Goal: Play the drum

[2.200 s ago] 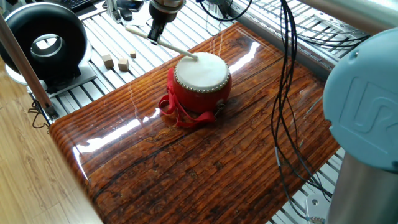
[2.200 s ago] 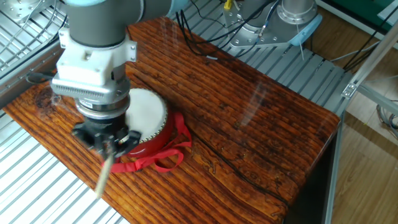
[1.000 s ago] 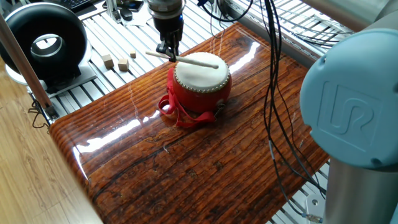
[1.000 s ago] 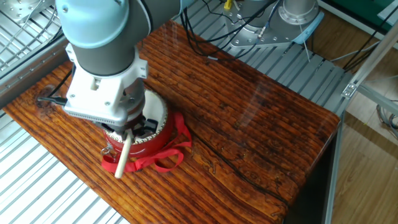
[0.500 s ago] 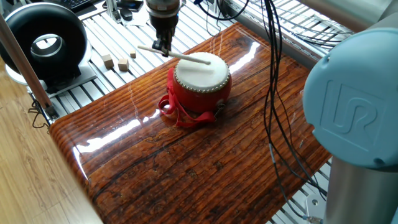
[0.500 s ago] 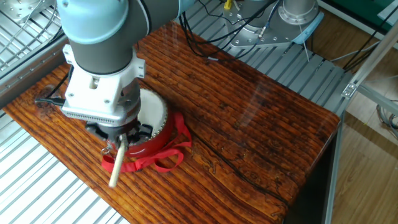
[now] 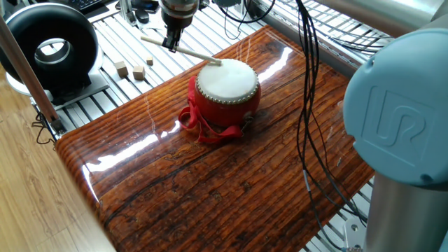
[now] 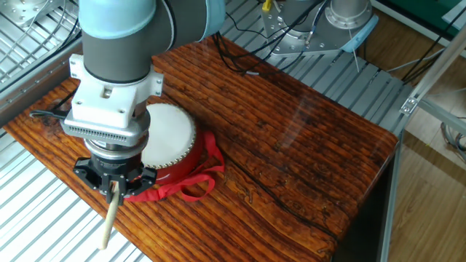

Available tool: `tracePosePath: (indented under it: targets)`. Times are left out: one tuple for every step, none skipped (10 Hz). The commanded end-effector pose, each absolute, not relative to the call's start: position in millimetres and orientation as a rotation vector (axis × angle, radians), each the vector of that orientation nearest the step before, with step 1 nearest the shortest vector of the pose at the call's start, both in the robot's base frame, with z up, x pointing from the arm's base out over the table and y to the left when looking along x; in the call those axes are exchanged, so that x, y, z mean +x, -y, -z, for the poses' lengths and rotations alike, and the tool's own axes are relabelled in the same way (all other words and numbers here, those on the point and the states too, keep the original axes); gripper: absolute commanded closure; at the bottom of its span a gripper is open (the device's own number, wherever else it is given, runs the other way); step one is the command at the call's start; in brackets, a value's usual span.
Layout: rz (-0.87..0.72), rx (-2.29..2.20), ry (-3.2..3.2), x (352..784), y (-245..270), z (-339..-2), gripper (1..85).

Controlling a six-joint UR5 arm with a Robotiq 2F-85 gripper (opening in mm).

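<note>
The red drum (image 7: 227, 94) with a cream skin top and red ribbon loops stands on the wooden board (image 7: 210, 182). It also shows in the other fixed view (image 8: 171, 138). My gripper (image 7: 170, 42) hangs just beyond the drum's far-left side and is shut on a pale wooden drumstick (image 7: 192, 54). The stick slopes down toward the drum, and its tip rests at the skin's left rim. In the other fixed view the gripper (image 8: 113, 183) partly hides the drum's left side, and the stick's free end (image 8: 108, 218) pokes out below it.
A large black ring-shaped device (image 7: 49, 42) stands at the far left on the slatted metal surface. Small wooden blocks (image 7: 136, 70) lie near it. Black cables (image 7: 308, 119) hang over the board's right side. The arm's blue joint (image 7: 399, 119) fills the right foreground.
The gripper has drawn back from the drum, up and to the left. The stick, which lay across the skin, now reaches only the rim with its tip.
</note>
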State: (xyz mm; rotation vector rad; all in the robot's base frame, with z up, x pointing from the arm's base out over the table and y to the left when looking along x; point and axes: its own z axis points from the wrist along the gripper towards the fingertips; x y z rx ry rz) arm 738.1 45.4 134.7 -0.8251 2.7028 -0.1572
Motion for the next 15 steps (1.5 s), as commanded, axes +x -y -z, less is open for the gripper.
tracePosePath:
  targets:
    - [0.123, -0.800, -2.806, 716, -41, -127, 84.7]
    - [0.168, -0.817, -2.875, 700, -30, -126, 84.7]
    - [0.185, -0.827, -2.950, 681, -23, -125, 84.7]
    - [0.175, -0.815, -3.001, 668, -22, -125, 84.7]
    - [0.179, -0.814, -3.010, 663, -19, -128, 84.7]
    - [0.162, -0.806, -3.020, 655, -21, -131, 84.7]
    - [0.156, -0.799, -3.025, 648, -21, -135, 84.7]
    - [0.161, -0.805, -3.031, 643, -17, -138, 84.7]
    - [0.162, -0.819, -3.038, 639, -12, -138, 84.7]
    - [0.159, -0.835, -3.035, 635, -8, -138, 84.7]
    - [0.138, -0.834, -3.059, 625, -6, -138, 84.7]
    - [0.144, -0.836, -3.069, 620, 0, -138, 84.7]
    - [0.154, -0.844, -3.068, 618, 5, -138, 84.7]
    - [0.150, -0.850, -3.063, 616, 9, -139, 84.7]
    - [0.140, -0.849, -3.057, 615, 9, -139, 84.7]
